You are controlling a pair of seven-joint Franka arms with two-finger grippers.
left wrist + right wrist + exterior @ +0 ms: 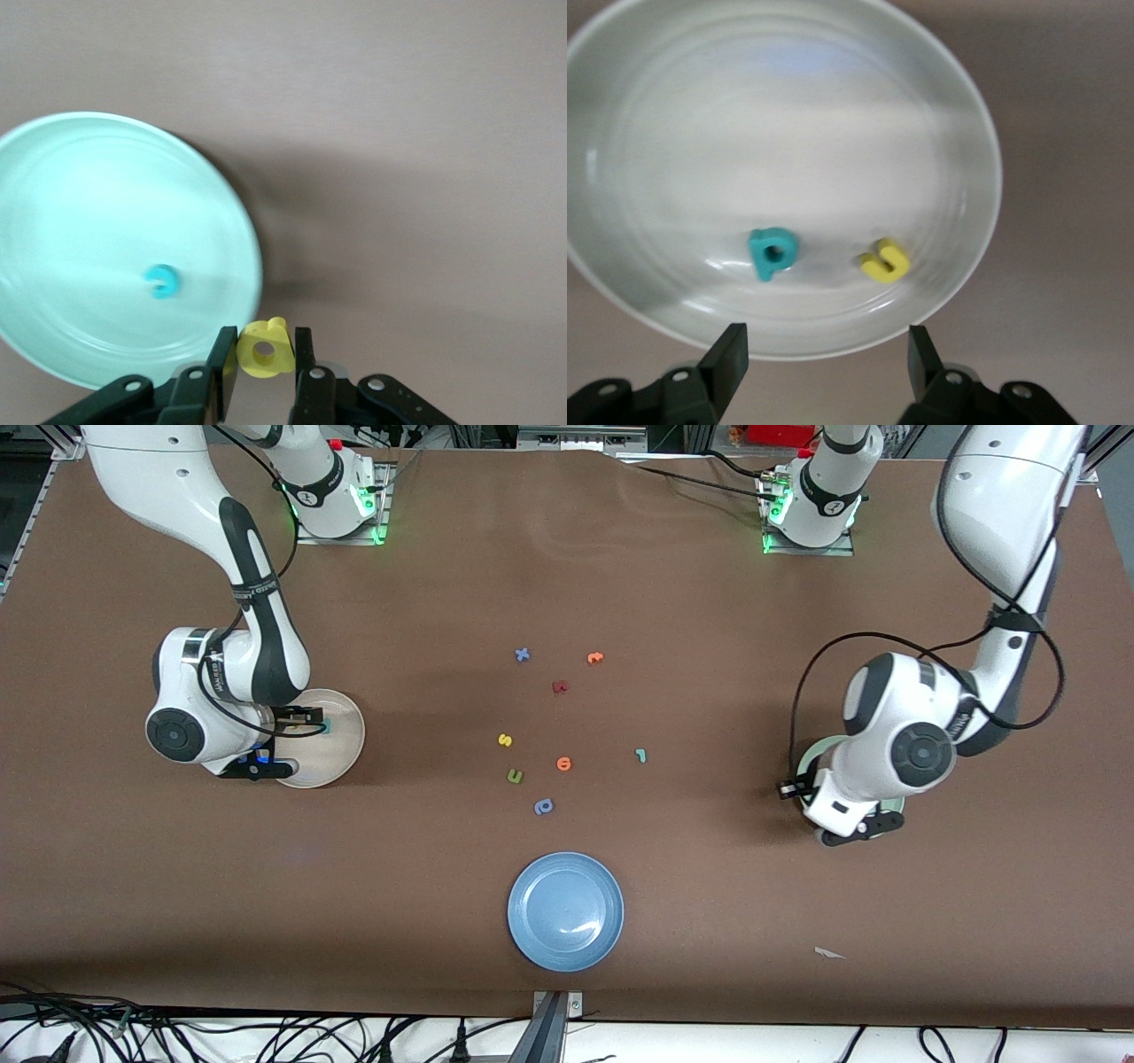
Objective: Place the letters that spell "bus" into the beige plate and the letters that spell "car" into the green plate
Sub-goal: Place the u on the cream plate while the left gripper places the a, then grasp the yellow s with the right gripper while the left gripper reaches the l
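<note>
Table (567,558): brown work surface; both arms reach to its ends, loose letters lie mid-table.
Blue plate (565,911): nearest the front camera, holds nothing (no part in either word).
Beige plate (341,731): at the right arm's end, under the right wrist; receives "bus".
Green plate (89,221): at the left arm's end, largely hidden beneath the left wrist; receives "car".
Right gripper (826,354): over the beige plate's rim, fingers spread wide, holding nothing; likely just a drop point.
Left gripper (266,354): just beside the green plate's rim, clenched on the yellow a (266,349), carried for delivery.
Teal b (772,251): lying in the beige plate.
Yellow u (885,260): beside it, same plate.
Teal c (162,281): in the green plate.
Yellow s (505,740): mid-table, not yet collected.
Teal r (640,755): mid-table, toward the left arm's end.
</note>
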